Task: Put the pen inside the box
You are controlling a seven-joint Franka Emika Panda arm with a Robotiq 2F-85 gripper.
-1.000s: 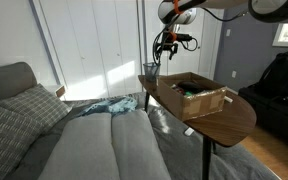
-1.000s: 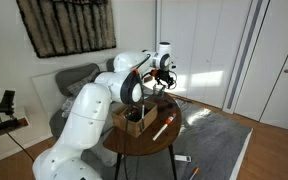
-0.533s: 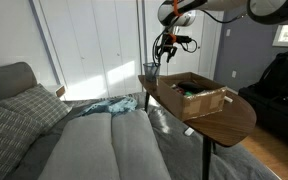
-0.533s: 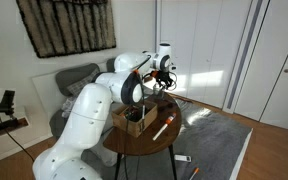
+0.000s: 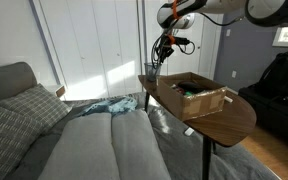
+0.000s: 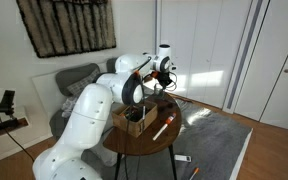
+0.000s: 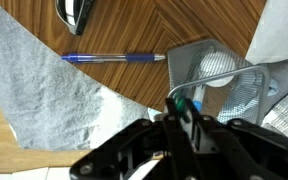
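My gripper [image 7: 184,108] hangs over a grey wire-mesh pen cup [image 7: 220,78] at the table's far end. Its jaws stand close together on the green-tipped top of a slim pen [image 7: 181,100] that stands in the pen cup; the pen's lower part is hidden. In an exterior view the gripper [image 5: 161,50] points down just above the pen cup [image 5: 150,71]. The light-brown box [image 5: 206,101] sits beside it on the round table, with dark things inside. The box [image 6: 131,124] also shows in the other view, below the gripper [image 6: 162,76].
A blue pen [image 7: 114,57] lies flat on the wooden table [image 7: 124,85] near the pen cup, with a black object [image 7: 79,12] beyond it. A short white object [image 5: 189,128] lies near the table edge. A grey couch [image 5: 44,120] stands next to the table.
The jaws have closed from wide open onto the pen's top. The arm has hardly moved above the pen cup.
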